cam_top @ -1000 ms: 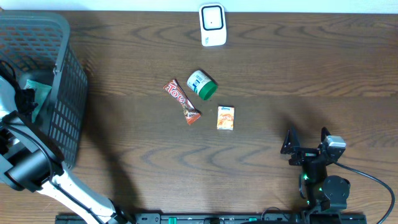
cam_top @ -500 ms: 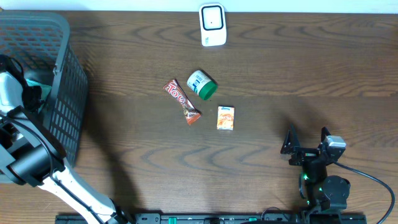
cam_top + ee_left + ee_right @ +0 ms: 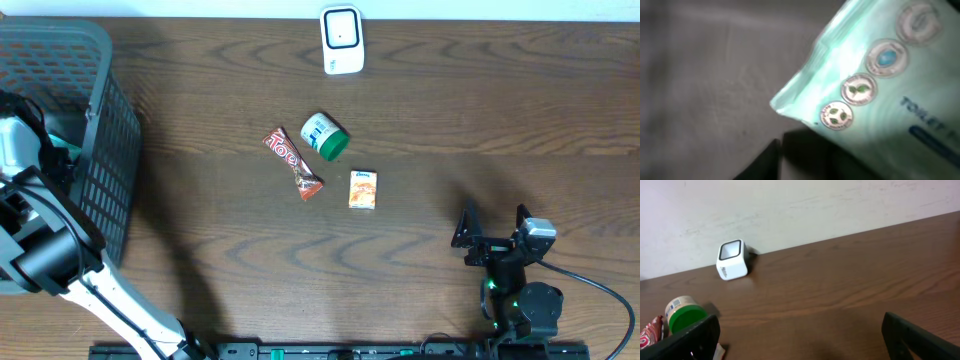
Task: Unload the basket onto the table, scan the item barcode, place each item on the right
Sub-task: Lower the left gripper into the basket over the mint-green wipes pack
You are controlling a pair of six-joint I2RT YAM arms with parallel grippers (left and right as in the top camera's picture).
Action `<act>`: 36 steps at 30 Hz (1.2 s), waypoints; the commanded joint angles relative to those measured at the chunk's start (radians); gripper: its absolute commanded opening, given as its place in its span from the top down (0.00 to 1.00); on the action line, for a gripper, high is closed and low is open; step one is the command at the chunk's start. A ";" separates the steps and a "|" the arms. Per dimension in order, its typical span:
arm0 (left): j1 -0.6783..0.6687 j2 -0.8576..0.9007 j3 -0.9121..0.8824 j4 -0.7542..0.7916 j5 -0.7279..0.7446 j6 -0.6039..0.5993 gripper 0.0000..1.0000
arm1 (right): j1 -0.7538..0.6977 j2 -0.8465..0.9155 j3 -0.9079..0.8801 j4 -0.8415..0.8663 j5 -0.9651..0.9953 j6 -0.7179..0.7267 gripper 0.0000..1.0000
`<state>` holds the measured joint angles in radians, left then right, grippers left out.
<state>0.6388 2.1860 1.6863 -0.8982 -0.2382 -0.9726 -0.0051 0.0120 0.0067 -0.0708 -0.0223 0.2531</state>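
Left gripper hanging inside basket at worktop left end, just beside pale green packet lying there; cannot tell whether clamping it. Right gripper sitting front right, fingers standing apart, holding nothing. Scanner standing at far edge; candy bar, jar, small box lying mid-worktop.

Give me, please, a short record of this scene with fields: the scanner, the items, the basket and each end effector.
scanner: white scanner, far edge of the table
loose items: chocolate bar, green-lidded jar, small orange box, grouped mid-table
basket: grey basket at the left, holds a mint-green pack
left end effector: inside the basket, close to the pack; grip cannot be told
right end effector: open, empty, near front right
scan: not yet done
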 commanded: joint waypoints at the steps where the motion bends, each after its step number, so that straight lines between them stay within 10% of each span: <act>1: 0.006 0.051 -0.043 -0.028 -0.010 0.022 0.92 | 0.020 -0.005 -0.001 -0.004 0.006 0.008 0.01; 18: 0.006 -0.106 -0.042 -0.132 -0.009 0.037 0.93 | 0.020 -0.005 -0.001 -0.003 0.006 0.008 0.01; 20: 0.005 -0.128 -0.042 -0.122 -0.001 0.066 0.83 | 0.020 -0.005 -0.001 -0.004 0.006 0.008 0.01; 27: -0.006 -0.132 -0.042 0.019 0.213 0.496 0.00 | 0.020 -0.005 -0.001 -0.004 0.006 0.008 0.01; 36: -0.043 -0.132 -0.042 0.114 0.178 0.576 0.02 | 0.020 -0.005 -0.001 -0.004 0.006 0.008 0.01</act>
<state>0.6060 2.0571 1.6447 -0.7975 -0.0608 -0.4549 -0.0051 0.0120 0.0067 -0.0708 -0.0219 0.2531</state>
